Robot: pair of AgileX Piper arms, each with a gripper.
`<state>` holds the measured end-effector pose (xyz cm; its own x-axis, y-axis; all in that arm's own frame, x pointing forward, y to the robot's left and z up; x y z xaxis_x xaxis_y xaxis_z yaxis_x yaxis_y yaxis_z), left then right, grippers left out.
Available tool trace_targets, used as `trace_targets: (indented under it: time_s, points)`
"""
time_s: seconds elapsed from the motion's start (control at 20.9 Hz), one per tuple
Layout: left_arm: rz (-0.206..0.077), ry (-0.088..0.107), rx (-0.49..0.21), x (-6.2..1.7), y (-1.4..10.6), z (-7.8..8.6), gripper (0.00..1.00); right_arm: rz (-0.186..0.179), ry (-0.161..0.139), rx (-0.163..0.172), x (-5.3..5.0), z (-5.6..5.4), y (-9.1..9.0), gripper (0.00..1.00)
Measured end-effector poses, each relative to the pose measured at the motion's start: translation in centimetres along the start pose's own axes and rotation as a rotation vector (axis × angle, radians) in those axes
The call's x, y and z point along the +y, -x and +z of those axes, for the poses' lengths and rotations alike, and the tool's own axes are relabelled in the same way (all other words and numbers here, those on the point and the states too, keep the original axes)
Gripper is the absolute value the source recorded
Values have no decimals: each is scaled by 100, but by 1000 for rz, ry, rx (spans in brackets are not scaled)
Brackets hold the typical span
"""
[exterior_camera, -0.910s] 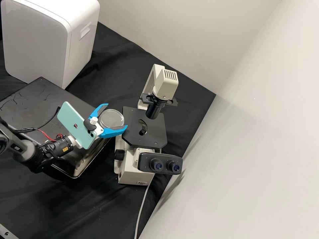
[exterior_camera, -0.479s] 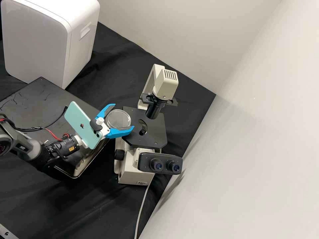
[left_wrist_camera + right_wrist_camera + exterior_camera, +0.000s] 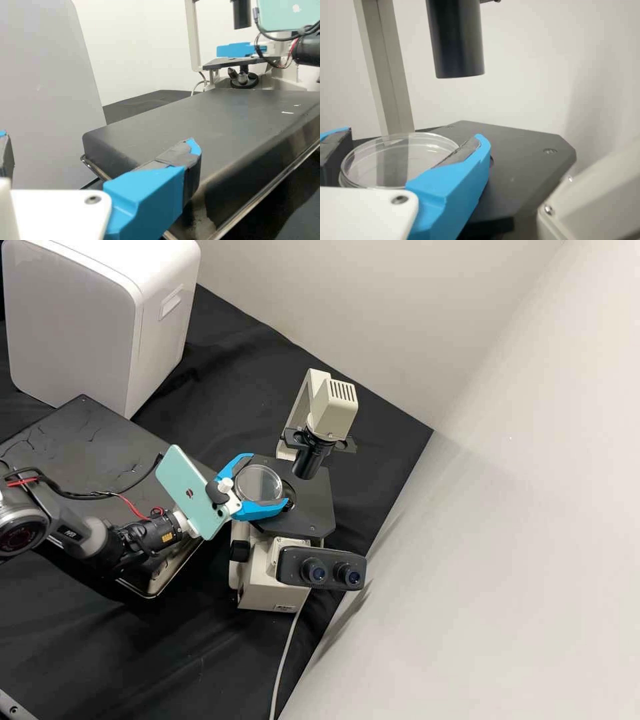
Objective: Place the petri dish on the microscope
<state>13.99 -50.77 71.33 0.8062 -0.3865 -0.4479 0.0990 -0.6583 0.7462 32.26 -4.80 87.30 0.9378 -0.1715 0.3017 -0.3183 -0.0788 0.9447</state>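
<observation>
A clear round petri dish (image 3: 259,483) hangs level just above the microscope's black stage (image 3: 313,503), near its central opening and beside the dark condenser tube (image 3: 308,460). My right gripper (image 3: 262,485) is shut on the dish, one blue finger on either side of the rim. The right wrist view has the dish (image 3: 395,160) between the same gripper's (image 3: 410,145) fingers, with the stage (image 3: 520,150) below and the tube (image 3: 455,35) overhead. My left gripper (image 3: 97,150) stands open, low beside a flat black case (image 3: 225,130), holding nothing.
A white appliance (image 3: 93,313) stands at the back left. The flat black case (image 3: 87,440) lies left of the microscope, under the right arm. A pale wall panel (image 3: 533,507) closes off the right side. A grey cable (image 3: 283,653) runs forward from the microscope base.
My right gripper has carried the petri dish rightward, from beside the stage's left edge to over the stage near the condenser tube.
</observation>
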Motion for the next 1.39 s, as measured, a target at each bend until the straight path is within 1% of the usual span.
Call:
trace_targets:
  time_s: [0.1,0.43,0.57,0.62,0.77,0.91,1.01,1.29,1.39]
  points:
    - [-7,-1,1,-13,-4,-1,100,3,1,4,-14,8,-78,0]
    - [-12,-2,1,-22,-7,-1,100,-4,15,-4,-52,46,-154,0]
    - [-17,-3,-1,-30,-9,4,100,-8,16,-9,-67,58,-204,0]
    - [-16,-2,0,-30,-9,3,100,-6,15,-6,-68,55,-234,0]
    - [-17,-2,-2,-30,-9,7,100,-8,35,-7,-88,67,-334,0]
    - [-17,-2,-6,-31,-8,14,100,-12,37,-12,-123,108,-381,0]
    - [-17,-2,-6,-31,-8,14,100,-1,38,-10,-107,125,-404,0]
    - [-19,-2,-6,-33,-9,14,100,14,40,-23,-45,173,-407,0]
    - [-19,-2,-6,-33,-9,14,100,17,40,-22,-47,183,-408,0]
